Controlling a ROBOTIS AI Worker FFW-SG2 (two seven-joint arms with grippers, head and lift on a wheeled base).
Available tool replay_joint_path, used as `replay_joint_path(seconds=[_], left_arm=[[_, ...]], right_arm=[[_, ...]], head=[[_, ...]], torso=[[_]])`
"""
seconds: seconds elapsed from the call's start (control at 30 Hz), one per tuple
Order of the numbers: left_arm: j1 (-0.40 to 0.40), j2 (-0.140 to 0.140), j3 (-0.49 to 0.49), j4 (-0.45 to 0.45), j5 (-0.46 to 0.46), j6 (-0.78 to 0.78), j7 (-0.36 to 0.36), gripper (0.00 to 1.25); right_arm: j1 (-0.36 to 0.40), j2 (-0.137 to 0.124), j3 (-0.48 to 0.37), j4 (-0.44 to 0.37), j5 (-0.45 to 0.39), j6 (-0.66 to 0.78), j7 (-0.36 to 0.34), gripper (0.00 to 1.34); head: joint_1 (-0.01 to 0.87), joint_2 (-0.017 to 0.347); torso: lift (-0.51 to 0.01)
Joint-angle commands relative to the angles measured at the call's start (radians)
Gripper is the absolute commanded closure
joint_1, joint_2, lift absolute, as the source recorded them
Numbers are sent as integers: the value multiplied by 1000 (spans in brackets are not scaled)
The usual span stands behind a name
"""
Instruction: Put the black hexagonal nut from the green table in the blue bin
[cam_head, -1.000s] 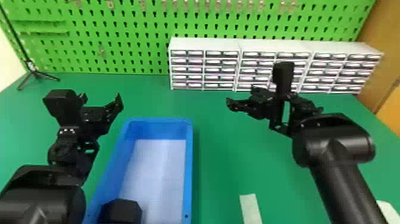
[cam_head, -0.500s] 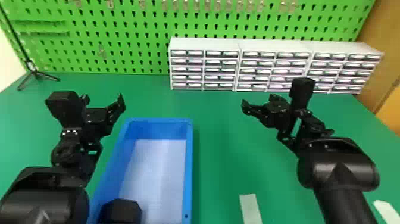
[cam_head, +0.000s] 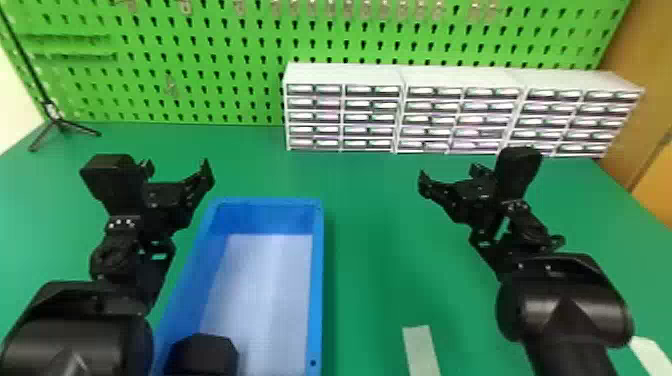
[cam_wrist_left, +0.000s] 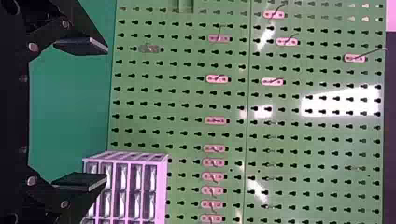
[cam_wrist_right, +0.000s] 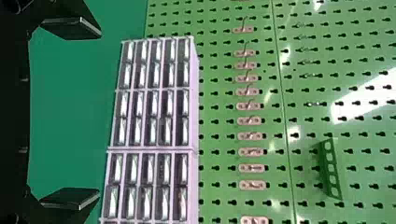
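In the head view, a black angular piece that looks like the hexagonal nut (cam_head: 202, 354) is inside the blue bin (cam_head: 317, 280), at its near left corner and partly cut off by the bottom edge. My left gripper (cam_head: 176, 172) is open above the table, just left of the bin's far end. My right gripper (cam_head: 451, 176) is open too, over the green table (cam_head: 370, 250) well to the bin's right. In the left wrist view, the left gripper (cam_wrist_left: 103, 113) has its fingers wide apart with nothing held. The right gripper (cam_wrist_right: 98, 115) is equally empty in its wrist view.
White drawer units (cam_head: 345, 75) line the table's back right before a green pegboard (cam_head: 200, 65). A small tripod (cam_head: 59, 122) stands at the back left. A pale strip (cam_head: 421, 350) lies near the front edge, another (cam_head: 652, 352) farther right.
My right arm has moved to the right and a little nearer, its gripper staying open. The left arm has shifted slightly right. The black piece in the bin has kept its place.
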Motion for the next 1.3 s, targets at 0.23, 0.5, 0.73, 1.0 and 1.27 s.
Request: replay_joint_path(seconds=[0.23,0.5,0.73,1.0,1.27], left_arm=[[5,-3,2,14,5,-5,1,300],[8,-6,-2,20,5,-5,3,300],[6,-6,-4,20,5,-5,3,300],[-3,-6,-6,20,3,-5,3,300],[0,-6,-7,20,3,-5,3,300]], right_arm=[[35,20,-6,-1,20,-65,-63,110],[41,19,-12,-1,20,-65,-63,110],[47,22,-18,-3,17,-65,-63,110],[47,23,-21,-3,17,-65,-63,110],[49,22,-23,-3,18,-65,-64,110]], head=[[683,28],[683,28],[683,28],[683,28],[683,28]], torso=[[-96],[-96],[-96],[-96],[-96]])
